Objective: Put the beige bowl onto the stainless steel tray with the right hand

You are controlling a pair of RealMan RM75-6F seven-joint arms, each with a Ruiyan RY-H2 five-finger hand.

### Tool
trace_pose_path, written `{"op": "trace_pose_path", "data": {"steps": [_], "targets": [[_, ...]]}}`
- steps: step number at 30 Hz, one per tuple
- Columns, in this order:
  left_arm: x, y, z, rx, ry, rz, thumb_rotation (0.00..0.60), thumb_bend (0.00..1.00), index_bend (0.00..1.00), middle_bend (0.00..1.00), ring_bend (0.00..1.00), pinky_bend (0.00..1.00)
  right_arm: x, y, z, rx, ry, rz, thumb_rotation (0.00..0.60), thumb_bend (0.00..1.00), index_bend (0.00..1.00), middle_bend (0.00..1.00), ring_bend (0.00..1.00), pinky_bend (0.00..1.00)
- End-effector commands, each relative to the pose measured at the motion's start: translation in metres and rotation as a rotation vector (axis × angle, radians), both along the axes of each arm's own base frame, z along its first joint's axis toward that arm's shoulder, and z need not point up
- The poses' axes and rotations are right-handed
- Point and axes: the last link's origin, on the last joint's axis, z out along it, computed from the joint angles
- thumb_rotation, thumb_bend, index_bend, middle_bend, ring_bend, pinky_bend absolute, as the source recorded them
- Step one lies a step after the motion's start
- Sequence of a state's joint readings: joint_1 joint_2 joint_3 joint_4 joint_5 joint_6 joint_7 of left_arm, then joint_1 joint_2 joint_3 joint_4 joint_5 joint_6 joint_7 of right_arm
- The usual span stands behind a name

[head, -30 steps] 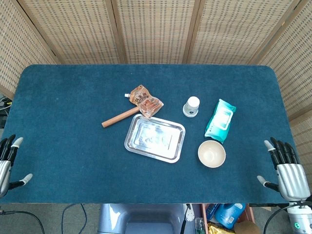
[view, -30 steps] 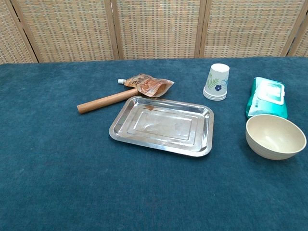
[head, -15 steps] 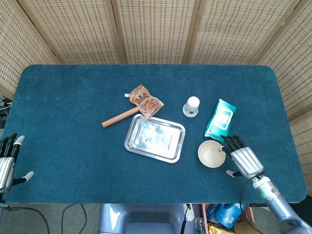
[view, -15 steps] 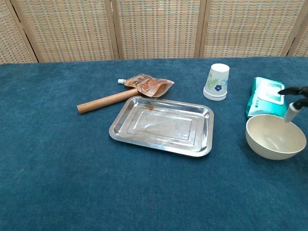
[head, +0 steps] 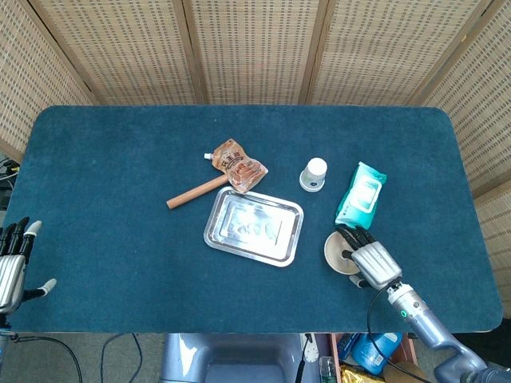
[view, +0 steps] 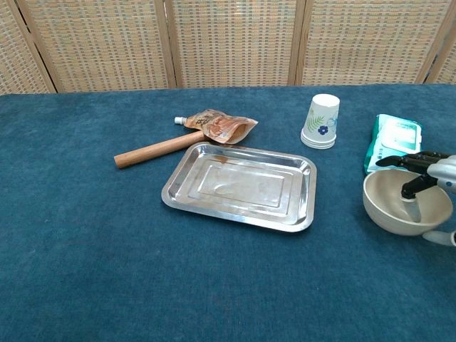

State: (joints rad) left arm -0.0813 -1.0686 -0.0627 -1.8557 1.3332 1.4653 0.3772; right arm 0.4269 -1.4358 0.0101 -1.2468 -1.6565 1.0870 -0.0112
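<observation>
Blue table (head: pixel 120 159) | right hand (head: pixel 369 261) fingers spread over beige bowl (view: pixel 388 206), grip unclear | left hand (head: pixel 12 267) open, head view only

I see the beige bowl (view: pixel 395 206) upright near the table's front-right edge, partly covered from above. Stainless steel tray (head: pixel 254 226) lies flat, empty, near table centre, well apart to the bowl's left.
</observation>
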Motion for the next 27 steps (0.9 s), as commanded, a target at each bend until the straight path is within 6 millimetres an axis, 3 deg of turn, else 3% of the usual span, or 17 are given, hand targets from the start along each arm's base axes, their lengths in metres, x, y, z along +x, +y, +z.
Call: {"op": "trace_pose_path", "data": {"steps": [1, 4, 11, 19, 23, 27], "targets": [[0.0, 0.0, 0.0, -0.001, -0.001, 0.001, 0.6, 0.0, 0.0, 0.0, 0.0, 0.0, 0.001, 0.0, -0.001, -0.003, -0.02, 0.002, 0.6, 0.46, 0.63, 0.0, 0.0, 0.0], [0.0, 0.0, 0.0, -0.005, 0.001, 0.001, 0.6, 0.0, 0.0, 0.0, 0.0, 0.0, 0.003, 0.001, -0.001, -0.013, -0.028, 0.025, 0.6, 0.52, 0.67, 0.0, 0.0, 0.0], [-0.001, 0.002, 0.002, -0.002, -0.007, 0.007, 0.6, 0.0, 0.0, 0.0, 0.0, 0.0, 0.028, 0.004, 0.01, -0.04, -0.074, 0.116, 0.6, 0.53, 0.68, 0.0, 0.0, 0.0], [-0.006, 0.007, 0.001, -0.025, -0.023, 0.027, 0.6, 0.0, 0.0, 0.0, 0.0, 0.0, 0.105, -0.023, 0.017, -0.029, -0.05, 0.257, 0.6, 0.53, 0.68, 0.0, 0.0, 0.0], [-0.006, 0.011, -0.001, -0.035, -0.021, 0.025, 0.6, 0.0, 0.0, 0.0, 0.0, 0.0, 0.145, -0.042, 0.007, -0.017, 0.002, 0.317, 0.6, 0.53, 0.68, 0.0, 0.0, 0.0], [-0.005, 0.014, -0.001, -0.03, -0.031, 0.022, 0.6, 0.0, 0.0, 0.0, 0.0, 0.0, 0.181, -0.064, -0.015, 0.008, 0.061, 0.353, 0.6, 0.53, 0.68, 0.0, 0.0, 0.0]]}}
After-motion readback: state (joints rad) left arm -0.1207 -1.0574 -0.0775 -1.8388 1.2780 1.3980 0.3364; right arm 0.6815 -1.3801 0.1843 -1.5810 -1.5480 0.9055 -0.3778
